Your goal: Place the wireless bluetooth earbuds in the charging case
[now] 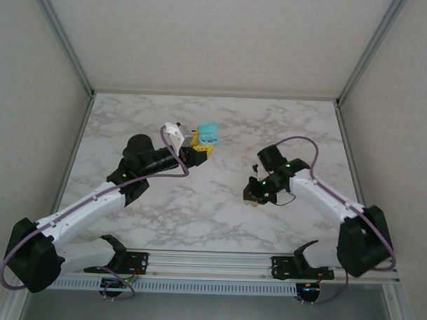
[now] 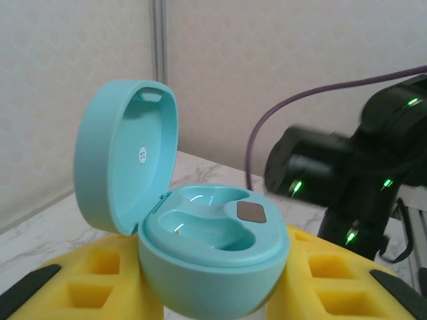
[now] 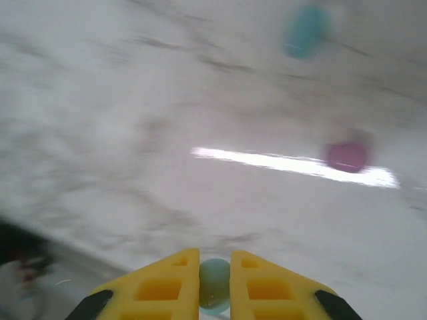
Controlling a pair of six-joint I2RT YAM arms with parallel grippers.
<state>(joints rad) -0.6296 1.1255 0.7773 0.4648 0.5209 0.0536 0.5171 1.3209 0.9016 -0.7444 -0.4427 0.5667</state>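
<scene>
Two grips I see: my left fingers [image 2: 100, 273] clamp the open-lidded teal charging case [image 2: 213, 260] over the tabletop's [image 1: 197, 215] far middle, my right fingers [image 3: 160, 287] pinch a teal earbud [image 3: 215, 285], and a magenta-pink earbud [image 3: 347, 155] lies beyond.

Left arm [image 1: 93, 205] reaching forward-right, left end effector [image 1: 200, 150] clamped, fingers [image 2: 87, 280] level, right arm [image 1: 324, 199] folded inward, right end effector [image 1: 252, 197] angled downward, yellow fingers [image 3: 167, 287] pinched nearly together
</scene>
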